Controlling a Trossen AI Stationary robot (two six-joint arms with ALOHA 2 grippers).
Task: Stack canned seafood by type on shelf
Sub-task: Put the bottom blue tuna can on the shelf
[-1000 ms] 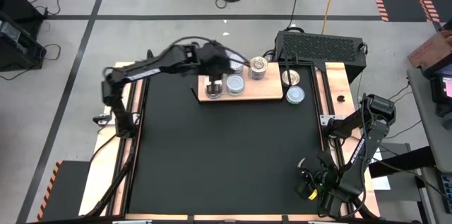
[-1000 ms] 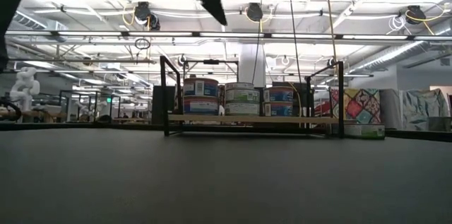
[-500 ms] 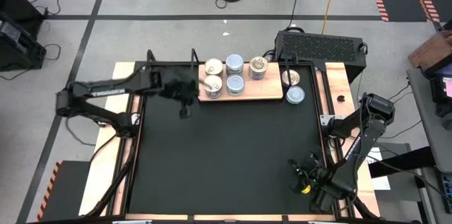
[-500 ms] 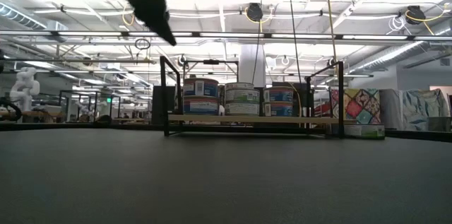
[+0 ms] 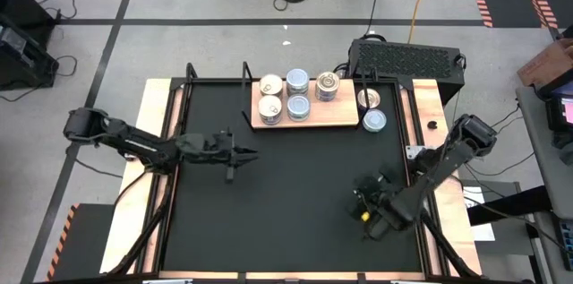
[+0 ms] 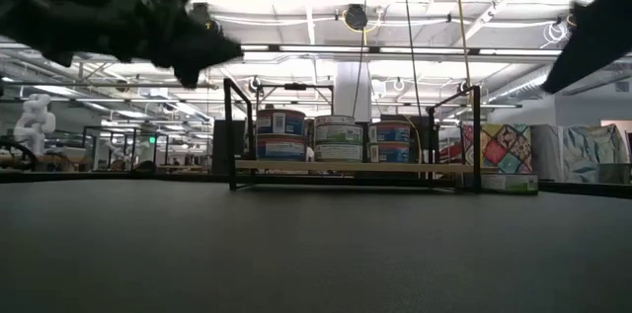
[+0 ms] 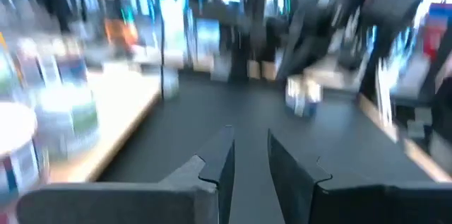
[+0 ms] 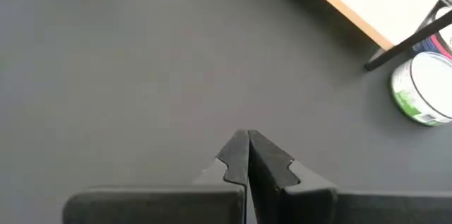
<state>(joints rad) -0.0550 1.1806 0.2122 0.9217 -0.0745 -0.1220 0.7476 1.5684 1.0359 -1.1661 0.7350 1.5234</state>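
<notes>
The shelf (image 5: 336, 121) stands at the table's far edge with several tins of canned seafood (image 5: 298, 107) on it, stacked two high in three columns in the low view (image 6: 339, 137). Two more tins (image 5: 368, 98) (image 5: 375, 121) sit on the table just right of the shelf; one shows in the right wrist view (image 8: 424, 86). My left gripper (image 5: 243, 154) hovers over the table's left middle, pointing level toward the right edge, open with nothing between its fingers (image 7: 248, 160). My right gripper (image 5: 358, 199) hangs shut over the near right part of the table, slanting down (image 8: 247, 148).
A black ribbed box (image 5: 407, 55) stands behind the table's far right corner. The black tabletop (image 5: 286, 212) lies bare between the two grippers and the shelf. Black posts (image 6: 231, 133) (image 6: 475, 135) rise at the shelf's ends.
My left gripper has drawn back from over the shelf's left end toward the table's left and near side, sinking and tipping up until it points level. My right gripper has swung a little toward the table's left and far side, still shut.
</notes>
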